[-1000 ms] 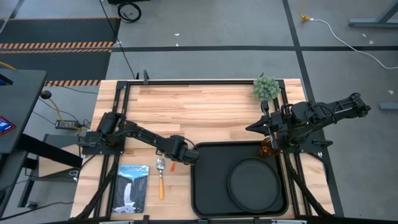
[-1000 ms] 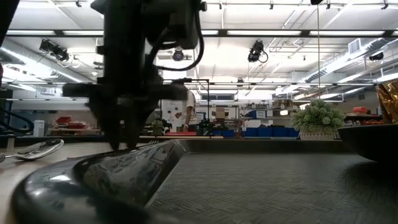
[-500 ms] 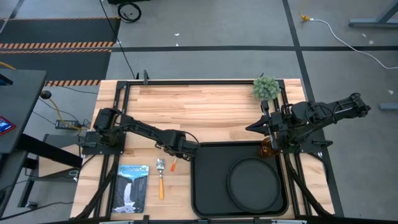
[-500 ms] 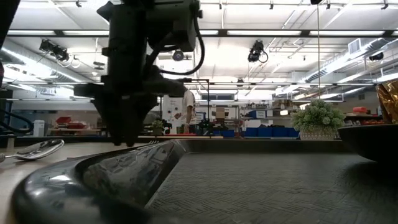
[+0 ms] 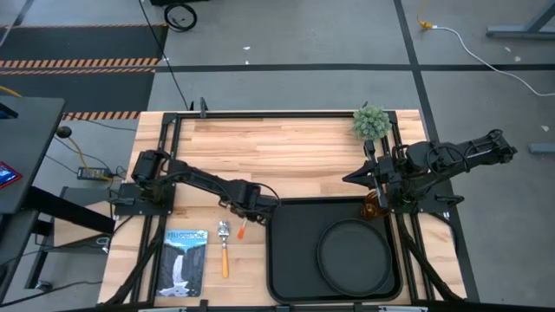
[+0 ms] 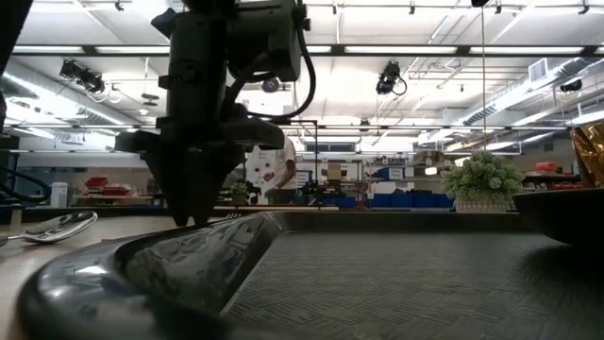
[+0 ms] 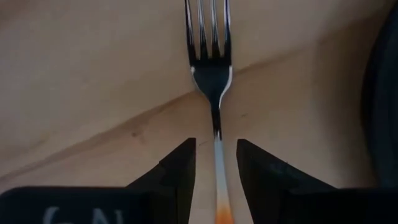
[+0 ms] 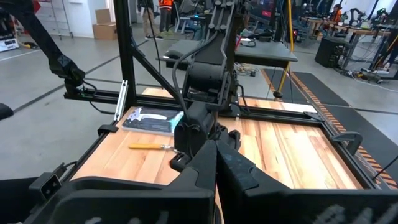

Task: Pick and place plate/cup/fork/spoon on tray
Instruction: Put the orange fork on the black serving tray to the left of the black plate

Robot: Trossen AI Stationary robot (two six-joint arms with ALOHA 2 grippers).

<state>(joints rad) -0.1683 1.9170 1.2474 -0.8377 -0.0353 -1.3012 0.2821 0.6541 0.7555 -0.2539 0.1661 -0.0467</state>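
The fork [image 7: 213, 68] lies flat on the wooden table, silver tines pointing away from my left gripper; it also shows in the high view [image 5: 241, 229], just left of the tray [image 5: 286, 260]. My left gripper [image 7: 216, 171] is open and points down, one finger on each side of the fork's neck, with a gap on both sides. The spoon [image 5: 224, 249] lies left of the fork. The plate [image 5: 354, 252] rests on the tray. The amber cup [image 5: 375, 206] stands at the tray's far right corner. My right gripper [image 8: 216, 163] is shut and empty above the table's right side.
A booklet [image 5: 185, 262] lies at the near left. A small green plant [image 5: 370, 122] stands at the far right corner. The tray's raised rim [image 6: 189, 269] lies close to the right of my left gripper [image 6: 198, 219]. Bare wood spans the far half of the table.
My left gripper has shifted a little toward the table's far edge, staying low over the fork. The fork, spoon, plate and cup have kept their places.
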